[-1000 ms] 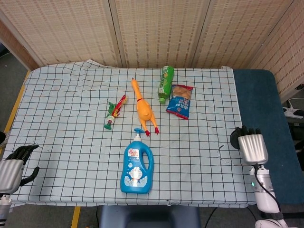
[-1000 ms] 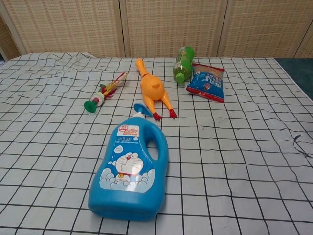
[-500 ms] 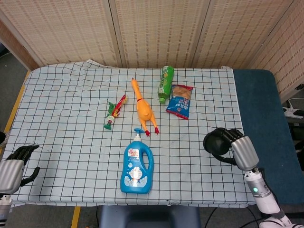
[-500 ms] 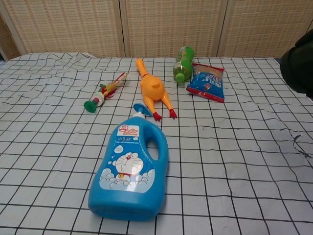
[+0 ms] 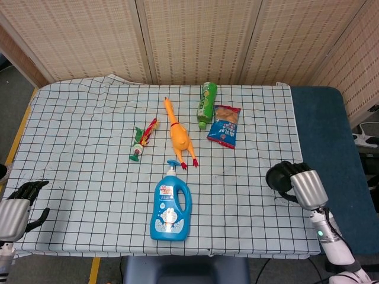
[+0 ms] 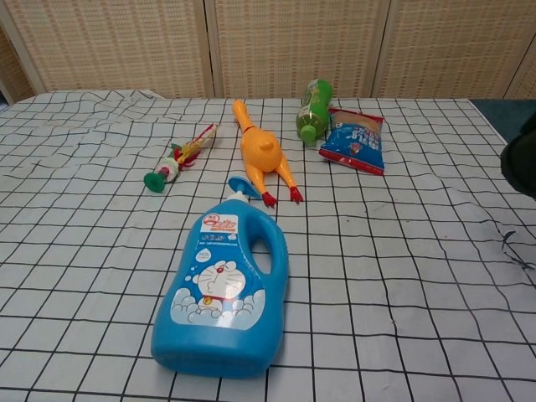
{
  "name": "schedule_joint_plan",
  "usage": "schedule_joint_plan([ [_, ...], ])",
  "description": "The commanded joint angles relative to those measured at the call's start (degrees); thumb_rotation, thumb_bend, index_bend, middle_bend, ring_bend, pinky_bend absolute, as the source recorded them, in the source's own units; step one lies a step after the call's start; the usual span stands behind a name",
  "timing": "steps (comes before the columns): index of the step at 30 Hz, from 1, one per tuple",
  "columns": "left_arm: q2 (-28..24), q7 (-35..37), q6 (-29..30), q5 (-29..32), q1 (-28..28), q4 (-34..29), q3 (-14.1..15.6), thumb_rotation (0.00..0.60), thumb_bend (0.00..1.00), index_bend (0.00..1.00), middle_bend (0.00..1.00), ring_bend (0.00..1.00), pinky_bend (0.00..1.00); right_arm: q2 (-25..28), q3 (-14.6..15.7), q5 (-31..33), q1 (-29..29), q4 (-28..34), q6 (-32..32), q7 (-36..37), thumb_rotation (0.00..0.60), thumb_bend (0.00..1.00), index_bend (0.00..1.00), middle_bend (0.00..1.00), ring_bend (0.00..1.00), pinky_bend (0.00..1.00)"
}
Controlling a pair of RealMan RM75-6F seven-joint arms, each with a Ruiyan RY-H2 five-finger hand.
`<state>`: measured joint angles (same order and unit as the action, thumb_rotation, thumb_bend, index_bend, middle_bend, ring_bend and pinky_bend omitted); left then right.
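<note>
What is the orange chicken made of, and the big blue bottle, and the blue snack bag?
The orange chicken looks like soft rubber or vinyl: smooth, one moulded piece, slightly shiny. The big blue bottle looks like hard glossy plastic, with a moulded handle and a printed paper or film label. The blue snack bag seems to be thin, shiny plastic film, crinkled with light glinting off it.

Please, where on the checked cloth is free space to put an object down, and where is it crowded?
Free: the cloth left of the small toy, and the patch between the blue detergent bottle and the right hand. Crowded: the far middle, where rubber chicken, green bottle and snack bag lie close.
</note>
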<state>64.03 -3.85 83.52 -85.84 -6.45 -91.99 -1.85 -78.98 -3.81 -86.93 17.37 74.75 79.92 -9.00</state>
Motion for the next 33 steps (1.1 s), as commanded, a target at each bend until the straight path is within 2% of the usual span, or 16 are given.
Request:
schedule_joint_plan([
  [1,0.0,0.1,-0.2,0.1,0.0,-0.2,0.0,0.600,0.37,0.18,0.20,0.16,0.38,1.2,-2.7,11.5,-0.7,4.5,-7.7,-11.2,0.600,0.06,0.63,0.59,0.38,0.38],
  [3,-0.1,0.3,0.1,-0.1,0.0,-0.2,0.0,0.600,0.37,0.18,0.20,0.16,0.38,1.0,-3.3,12.3,-0.3,4.9,-8.3,-10.7,0.600,0.06,0.63,0.59,0.38,0.38],
  [6,-0.1,0.4,0.6,-0.2,0.2,0.0,-0.1,0.600,0.37,0.18,0.19,0.16,0.38,1.3,-3.4,9.9,0.5,6.7,-8.2,-7.9,0.600,0.06,0.63,0.59,0.38,0.38],
  [10,-0.3,0.8,0.5,0.0,0.2,-0.2,-0.1,0.600,0.37,0.18,0.19,0.16,0.38,4.2,-2.5,5.3,1.5,14.3,-7.9,-6.0,0.600,0.06,0.63,0.59,0.38,0.38],
  [14,-0.2,0.6,0.5,-0.1,0.2,-0.1,-0.1,0.600,0.37,0.18,0.19,0.16,0.38,7.0,-1.8,0.5,2.5,22.9,-6.9,-8.2,0.600,0.06,0.63,0.59,0.38,0.38],
  [18,-0.3,0.5,0.6,-0.4,0.2,-0.1,0.0,0.600,0.37,0.18,0.19,0.16,0.38,8.5,-1.8,-0.6,2.8,27.4,-6.3,-13.5,0.600,0.06,0.63,0.59,0.38,0.38],
  [22,-0.2,0.5,0.7,-0.4,0.3,0.0,0.0,0.600,0.37,0.18,0.19,0.16,0.38,8.7,-1.9,-0.2,2.8,28.2,-6.4,-14.6,0.600,0.06,0.63,0.59,0.38,0.38],
  [25,-0.2,0.7,0.5,-0.1,0.2,-0.2,-0.1,0.600,0.37,0.18,0.19,0.16,0.38,8.6,-1.8,2.1,2.2,27.1,-6.4,-18.0,0.600,0.06,0.63,0.59,0.38,0.38],
  [26,-0.2,0.4,0.5,-0.3,0.2,-0.1,0.0,0.600,0.37,0.18,0.19,0.16,0.38,8.6,-1.1,6.1,1.3,23.4,-7.8,-20.0,0.600,0.06,0.63,0.59,0.38,0.38],
  [29,-0.2,0.6,0.3,0.1,0.2,-0.3,-0.1,0.600,0.37,0.18,0.19,0.16,0.38,7.5,-1.4,11.7,0.9,19.3,-9.8,-20.6,0.600,0.06,0.63,0.59,0.38,0.38],
  [33,-0.2,0.2,0.1,0.1,0.1,-0.1,-0.1,0.600,0.37,0.18,0.19,0.16,0.38,6.7,-1.8,15.5,1.4,16.9,-12.0,-20.4,0.600,0.06,0.63,0.59,0.38,0.38],
])
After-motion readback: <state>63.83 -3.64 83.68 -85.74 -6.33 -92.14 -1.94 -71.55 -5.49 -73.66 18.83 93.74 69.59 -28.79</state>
